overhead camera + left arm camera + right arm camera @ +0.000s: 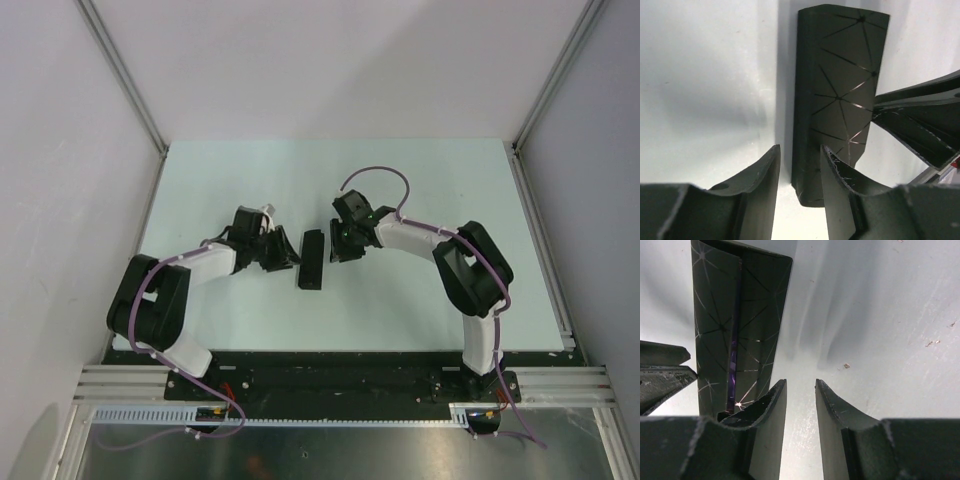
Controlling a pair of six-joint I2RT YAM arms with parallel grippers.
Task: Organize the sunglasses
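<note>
Case: black, oblong, flat on the pale worktop, lid open by a slit.
Sunglasses: inside the case, seen only as a purple strip through the slit.
Left end effector: released, narrow gap, just left of the case.
Right end effector: released, narrow gap, just right of the case.

Sunglasses: seen only as a thin purple streak through a narrow lengthwise slit in the black oblong case. The frame and temple arms are hidden, so whether they are folded cannot be determined. The pair sits inside the case. The case lies flat near the middle of the pale worktop, its long axis running near to far.
</note>
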